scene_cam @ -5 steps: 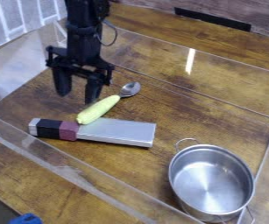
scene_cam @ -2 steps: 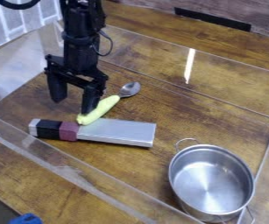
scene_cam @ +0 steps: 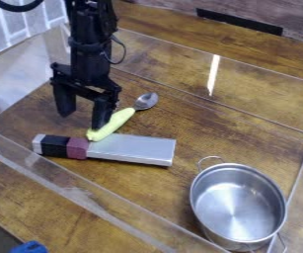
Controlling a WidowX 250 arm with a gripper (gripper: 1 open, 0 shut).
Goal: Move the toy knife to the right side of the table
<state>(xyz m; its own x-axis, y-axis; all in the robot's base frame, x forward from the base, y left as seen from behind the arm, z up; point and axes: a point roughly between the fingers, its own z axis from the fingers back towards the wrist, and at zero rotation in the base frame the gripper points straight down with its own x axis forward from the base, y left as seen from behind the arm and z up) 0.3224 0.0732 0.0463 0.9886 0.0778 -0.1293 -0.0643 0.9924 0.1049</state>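
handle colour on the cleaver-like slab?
Black with a maroon section next to the grey slab; camera view.

My single arm in view, entering from the top of the scene, left of centre, upper part cut off by the frame edge. Arm black, hanging down toward the tabletop, roughly upright. A dark cable loops off its right side near the top. Below it my wrist (scene_cam: 91, 61), also black, fine detail lost in the dark. My gripper (scene_cam: 88, 111) at the lower end, pointing down, jaws parted wide, one finger to the left, the other to the right and a little nearer. Nothing gripped between them. Exact fingertip height above the surface: cannot tell
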